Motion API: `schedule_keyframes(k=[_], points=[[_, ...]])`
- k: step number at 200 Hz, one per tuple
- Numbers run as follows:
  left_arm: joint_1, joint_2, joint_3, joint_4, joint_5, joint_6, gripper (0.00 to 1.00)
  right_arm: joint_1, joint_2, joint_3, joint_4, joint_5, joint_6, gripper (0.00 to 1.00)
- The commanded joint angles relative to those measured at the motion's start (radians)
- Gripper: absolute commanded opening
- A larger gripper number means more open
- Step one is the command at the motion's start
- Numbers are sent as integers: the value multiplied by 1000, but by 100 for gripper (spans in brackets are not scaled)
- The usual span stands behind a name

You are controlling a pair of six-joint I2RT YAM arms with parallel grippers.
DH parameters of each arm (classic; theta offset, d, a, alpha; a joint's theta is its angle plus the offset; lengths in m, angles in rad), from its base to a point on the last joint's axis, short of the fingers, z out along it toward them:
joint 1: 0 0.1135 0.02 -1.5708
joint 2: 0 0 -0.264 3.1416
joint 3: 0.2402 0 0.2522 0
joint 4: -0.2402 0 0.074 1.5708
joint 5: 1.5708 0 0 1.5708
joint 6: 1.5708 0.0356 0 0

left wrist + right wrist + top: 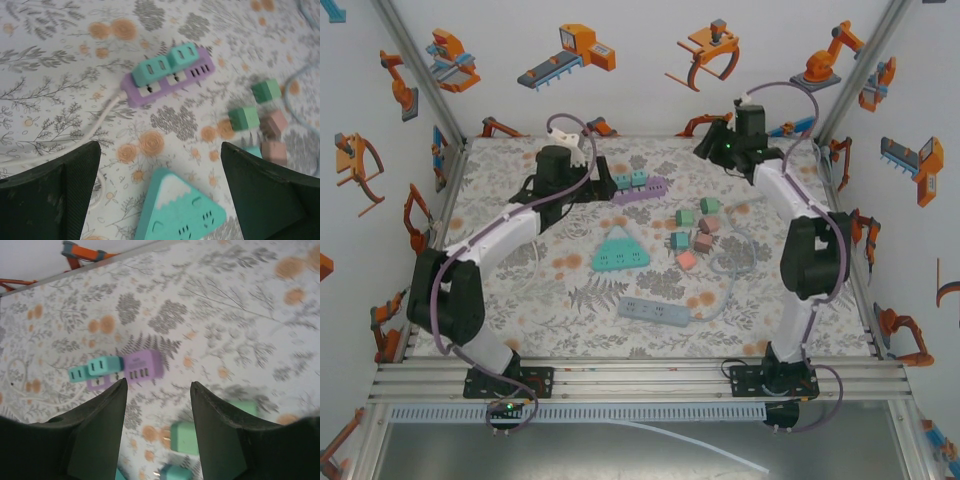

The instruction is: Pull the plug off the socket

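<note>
— Plugs point(167, 63): where are they, and is either one gripped?

— Two teal ones sit side by side in the purple strip point(206, 67), which lies flat at the far middle of the worktop point(520, 290). Its white cord point(100, 117) runs off the left end. Neither plug is gripped, and both look fully seated.

— What about the left gripper point(160, 160)?

— It is released, with the fingers spread wide. It hangs well above the worktop near the cord end of the strip and holds nothing. The gap looks broader than a plug, so I'd call this an approach posture rather than a grasp.

— Why come in from that end?

— The plugs stand proud of the strip there, with bare sides to pinch. The triangle socket point(175, 210) lies beneath the gripper, though, so a careless descent might knock it.

— And the right gripper point(159, 390)?

— It is released too, with nothing between the fingers. It sits raised at the far right, and its camera looks down on the strip's free end.

— Any reason for that?

— My guess is bracing. The strip lies loose, so a straight pull could drag it along unless something pins it. The free end is bare and well clear of the pink and green cubes point(698, 235), which makes it the natural place to press.
</note>
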Motion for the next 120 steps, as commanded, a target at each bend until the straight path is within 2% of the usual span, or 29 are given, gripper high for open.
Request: schedule_keyframes(k=[1,15,35,75,98,120], points=[[39,101,128,-89,-100,-220,93,13,128,119,-117,-68,-3,50],[61,182,201,-147,-88,-276,89,19,202,197,-121,-94,7,50],[81,278,266,-138,-27,-300,87,26,293,285,-121,-142,12,50],[110,454,401,-143,166,-288,75,46,393,324,-108,-212,42,46],[119,518,460,-219,172,-309,60,67,412,297,-97,-225,38,45],[123,533,434,-233,163,-326,58,88,439,298,-98,-241,31,43]])
